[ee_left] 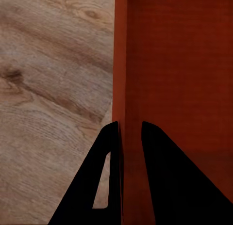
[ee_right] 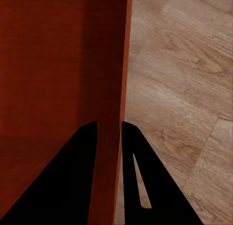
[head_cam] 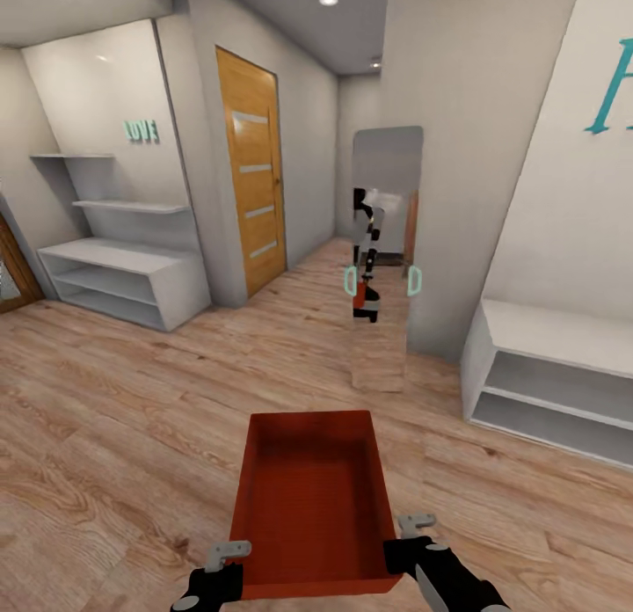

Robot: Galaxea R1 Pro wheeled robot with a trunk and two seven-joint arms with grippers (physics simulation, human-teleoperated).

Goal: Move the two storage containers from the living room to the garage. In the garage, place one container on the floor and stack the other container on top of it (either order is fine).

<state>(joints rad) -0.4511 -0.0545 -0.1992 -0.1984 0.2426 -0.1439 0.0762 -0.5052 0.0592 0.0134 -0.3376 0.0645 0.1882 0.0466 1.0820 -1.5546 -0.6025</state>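
Orange-red container (head_cam: pixel 312 498) was held up over the wood-plank floor (head_cam: pixel 114 418), in front of the robot. Left gripper (ee_left: pixel 130 137) was clamped on its left wall, one finger either side; right gripper (ee_right: pixel 109 133) likewise on the right wall. Ahead: tall mirror (head_cam: pixel 385 243) against the wall corner, hallway to its left with a wooden door (head_cam: pixel 253 185). White shelf units left (head_cam: pixel 123 273) and right (head_cam: pixel 549 375).
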